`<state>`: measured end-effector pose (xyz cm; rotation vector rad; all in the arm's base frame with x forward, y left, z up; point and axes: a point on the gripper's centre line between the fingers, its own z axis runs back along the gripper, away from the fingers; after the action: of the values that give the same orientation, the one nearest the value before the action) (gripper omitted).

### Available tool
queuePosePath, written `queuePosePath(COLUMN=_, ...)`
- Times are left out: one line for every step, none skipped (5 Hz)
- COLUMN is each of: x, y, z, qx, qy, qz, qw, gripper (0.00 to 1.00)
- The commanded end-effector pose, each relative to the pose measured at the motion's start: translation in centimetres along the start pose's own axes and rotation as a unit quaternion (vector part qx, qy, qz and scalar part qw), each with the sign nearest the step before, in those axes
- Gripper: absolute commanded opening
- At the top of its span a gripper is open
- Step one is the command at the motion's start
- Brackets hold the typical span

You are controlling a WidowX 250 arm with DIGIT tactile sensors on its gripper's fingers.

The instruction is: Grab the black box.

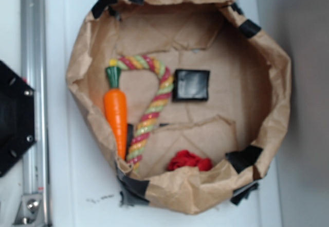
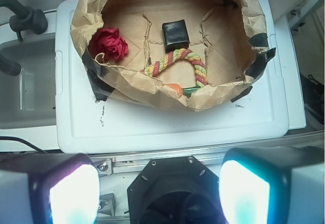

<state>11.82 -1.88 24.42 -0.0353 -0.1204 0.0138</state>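
Gripper fingers do not appear in the exterior view at all, which looks straight down on a round brown paper basin [image 1: 277, 83] patched with black tape, standing on a white surface. Inside it, the black box [image 1: 190, 85] lies flat near the middle, its glossy top catching light. Just to its left curves a striped rope toy [image 1: 154, 108], the rope's bend almost touching the box's left edge; further left lies an orange toy carrot [image 1: 116, 115], and a crumpled red cloth [image 1: 189, 160] sits near the lower rim. A black hexagonal plate with bolts [image 1: 13, 119] shows at the left edge, beside a metal rail. From the wrist view, the gripper [image 2: 159, 191] fills the bottom of the frame, its two pale glowing pads [image 2: 73, 193] set wide apart with nothing between them, so the claw is open and empty. It hangs well back from the basin, above the hexagonal plate, looking at the basin from outside its crumpled near wall. Here the black box sits in the middle of the basin floor, with the rope toy just nearer the camera and the red cloth off to the left. To do this well, I would judge the arm should travel forward over the near wall, centre above the box, and descend with the jaws straddling the two edges clear of the rope.
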Motion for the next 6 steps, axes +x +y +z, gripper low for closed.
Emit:
queuePosePath(x=0.0, y=0.0, z=0.0, qx=0.0, qy=0.0, qz=0.0, qw=1.0, gripper=1.0)
queuePosePath(x=4.6, y=0.4, z=-3.7, qx=0.012, qy=-0.008, qz=0.029, qw=0.999, gripper=1.0)
queuePosePath(x=9.0, y=1.9, z=-8.8, qx=0.032, qy=-0.001, qz=0.014, qw=0.999, gripper=1.0)
queuePosePath(x=13.2, y=3.5, z=-13.4, qx=0.026, qy=0.016, qz=0.001, qw=1.0, gripper=1.0)
queuePosePath(x=15.0, y=5.2, z=-16.9, qx=0.03, qy=0.04, qz=-0.037, qw=0.998, gripper=1.0)
queuePosePath(x=14.9, y=6.0, z=-20.4, qx=0.029, qy=0.073, qz=-0.031, qw=0.996, gripper=1.0)
